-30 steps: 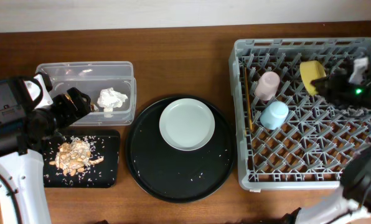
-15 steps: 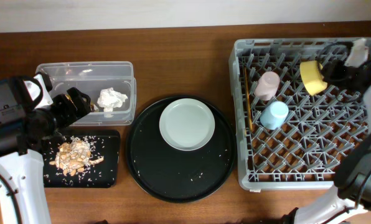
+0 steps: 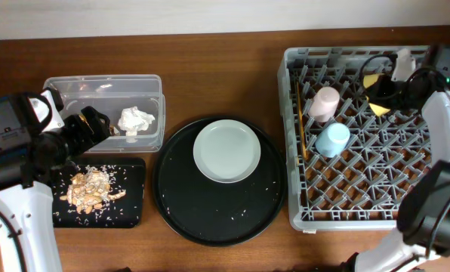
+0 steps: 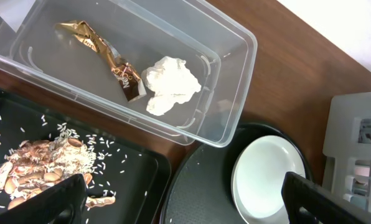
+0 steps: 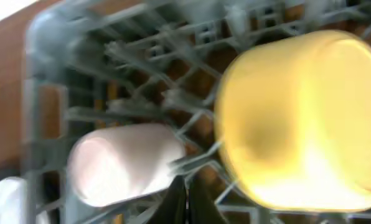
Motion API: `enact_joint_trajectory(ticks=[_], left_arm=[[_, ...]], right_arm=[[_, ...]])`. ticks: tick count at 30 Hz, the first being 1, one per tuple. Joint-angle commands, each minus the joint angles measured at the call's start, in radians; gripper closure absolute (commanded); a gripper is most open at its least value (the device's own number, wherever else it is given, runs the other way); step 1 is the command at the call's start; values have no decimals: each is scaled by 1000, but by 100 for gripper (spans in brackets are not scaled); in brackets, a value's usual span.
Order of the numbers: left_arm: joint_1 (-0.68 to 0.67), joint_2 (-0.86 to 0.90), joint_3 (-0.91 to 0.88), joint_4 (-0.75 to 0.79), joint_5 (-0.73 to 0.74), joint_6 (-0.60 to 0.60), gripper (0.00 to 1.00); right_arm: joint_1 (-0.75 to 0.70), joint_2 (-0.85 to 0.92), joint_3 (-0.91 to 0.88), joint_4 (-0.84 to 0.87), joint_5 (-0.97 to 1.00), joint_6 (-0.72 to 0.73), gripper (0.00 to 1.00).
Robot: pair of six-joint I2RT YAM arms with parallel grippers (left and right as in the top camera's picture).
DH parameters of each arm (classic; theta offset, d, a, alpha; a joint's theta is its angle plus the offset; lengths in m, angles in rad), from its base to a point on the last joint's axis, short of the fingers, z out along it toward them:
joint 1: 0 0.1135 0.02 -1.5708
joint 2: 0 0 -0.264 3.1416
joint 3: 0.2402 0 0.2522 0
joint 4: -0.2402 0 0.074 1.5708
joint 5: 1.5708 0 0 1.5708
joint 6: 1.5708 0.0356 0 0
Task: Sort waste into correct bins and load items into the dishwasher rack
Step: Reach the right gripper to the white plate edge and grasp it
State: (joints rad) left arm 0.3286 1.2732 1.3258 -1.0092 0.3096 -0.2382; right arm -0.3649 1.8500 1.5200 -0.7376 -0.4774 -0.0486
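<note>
The grey dishwasher rack (image 3: pixel 376 189) holds the pink cup (image 3: pixel 325 102), the blue cup (image 3: pixel 333 138), the chopsticks (image 3: pixel 299 121) and the yellow bowl (image 3: pixel 380 109). My right gripper (image 3: pixel 377 91) is over the bowl. In the right wrist view its fingers (image 5: pixel 187 199) are shut and empty between the pink cup (image 5: pixel 123 162) and the yellow bowl (image 5: pixel 304 118). My left gripper (image 4: pixel 182 196) is open and empty, above the clear tub's front edge. The pale plate (image 3: pixel 226 151) lies on the round tray. The clear tub (image 4: pixel 229 81) holds the gold wrapper (image 4: pixel 104 56) and the white tissue (image 4: pixel 170 84).
Food scraps with rice grains (image 3: pixel 89 189) lie on the flat black tray (image 3: pixel 130 204). The large round black tray (image 3: pixel 210 211) sits mid-table. The left arm's body (image 3: pixel 13 143) stands at the left edge.
My right arm has swung toward the rack's back edge and now covers most of the yellow bowl. The left arm has not moved.
</note>
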Motion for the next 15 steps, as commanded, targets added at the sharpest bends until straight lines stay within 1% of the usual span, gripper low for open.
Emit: enact_joint_trajectory(ticks=[1,3,4,6,7,9,11,12,13,14,15], left_arm=[[2,-11,3,1,0,9,1],[2,-10,3,1,0,8,1],[2,-10,3,1,0,9,1],[2,-11,3,1,0,8,0],[2,-10,3,1,0,8,1],[2,-10,3,1,0,8,1],[2,-10,3,1,0,8,1],[2,-10,3,1,0,8,1],[2,-10,3,1,0,8,1],[2,-10,3,1,0,8,1],[2,-10,3,1,0,8,1]], right_arm=[[127,-121,38,-61,-8,-2,95],[246,-157,38,-145,-6,-24,94],[328,-161,38,-193,5,-23,91],[446,-159,38,-242,37,-22,91],[509,-159,38,-254,66,-23,91],[635,-159,38,-270,189,-21,89],[700,-159,38,-299,262,41,84],[723,-159,32,-315,273,85,78],[740,-159,23,-329,268,138,66],[751,-159,21,-329,252,182,50],[756,-159,18,-330,222,218,16]])
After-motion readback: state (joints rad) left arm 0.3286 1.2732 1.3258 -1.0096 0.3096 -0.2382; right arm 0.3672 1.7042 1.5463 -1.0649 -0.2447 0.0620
